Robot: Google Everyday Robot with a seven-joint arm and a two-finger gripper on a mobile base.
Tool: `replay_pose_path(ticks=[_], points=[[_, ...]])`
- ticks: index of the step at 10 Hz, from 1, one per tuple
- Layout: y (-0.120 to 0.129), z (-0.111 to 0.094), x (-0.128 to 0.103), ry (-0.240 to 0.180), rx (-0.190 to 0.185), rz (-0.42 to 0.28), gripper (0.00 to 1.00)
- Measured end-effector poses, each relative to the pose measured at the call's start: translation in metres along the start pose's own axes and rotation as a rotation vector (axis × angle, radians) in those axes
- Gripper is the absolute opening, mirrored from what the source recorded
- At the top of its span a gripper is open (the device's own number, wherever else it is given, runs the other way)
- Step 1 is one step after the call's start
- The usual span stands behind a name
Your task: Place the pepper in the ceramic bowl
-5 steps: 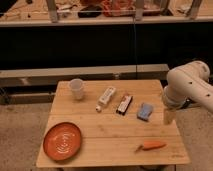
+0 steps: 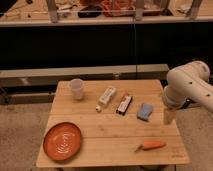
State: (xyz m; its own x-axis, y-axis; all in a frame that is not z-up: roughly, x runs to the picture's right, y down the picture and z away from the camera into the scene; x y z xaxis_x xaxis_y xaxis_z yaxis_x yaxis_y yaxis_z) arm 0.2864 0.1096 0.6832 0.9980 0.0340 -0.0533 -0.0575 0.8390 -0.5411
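The pepper (image 2: 150, 146) is a slim orange tapered vegetable lying near the table's front right corner, its dark stem end pointing left. The ceramic bowl (image 2: 62, 140) is a wide shallow orange-red dish with pale rings, at the front left of the wooden table (image 2: 110, 132). My gripper (image 2: 169, 117) hangs from the white arm (image 2: 189, 87) over the table's right edge, above and right of the pepper, apart from it and holding nothing that I can see.
A small whitish cup (image 2: 76, 88) stands at the back left. A white tube (image 2: 106, 97), a dark bar-shaped packet (image 2: 124, 104) and a blue-grey sponge (image 2: 145, 111) lie in a row across the middle. A dark counter runs behind the table.
The arm and gripper are where they were. The objects on the table have not moved.
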Motion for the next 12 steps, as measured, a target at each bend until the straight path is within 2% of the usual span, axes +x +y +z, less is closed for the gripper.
replay_pose_path(ticks=[9,12], points=[[0.001,0.000,0.000,0.000,-0.001,-0.001,0.80],[0.025,0.018,-0.014,-0.008,-0.012,-0.085,0.80]])
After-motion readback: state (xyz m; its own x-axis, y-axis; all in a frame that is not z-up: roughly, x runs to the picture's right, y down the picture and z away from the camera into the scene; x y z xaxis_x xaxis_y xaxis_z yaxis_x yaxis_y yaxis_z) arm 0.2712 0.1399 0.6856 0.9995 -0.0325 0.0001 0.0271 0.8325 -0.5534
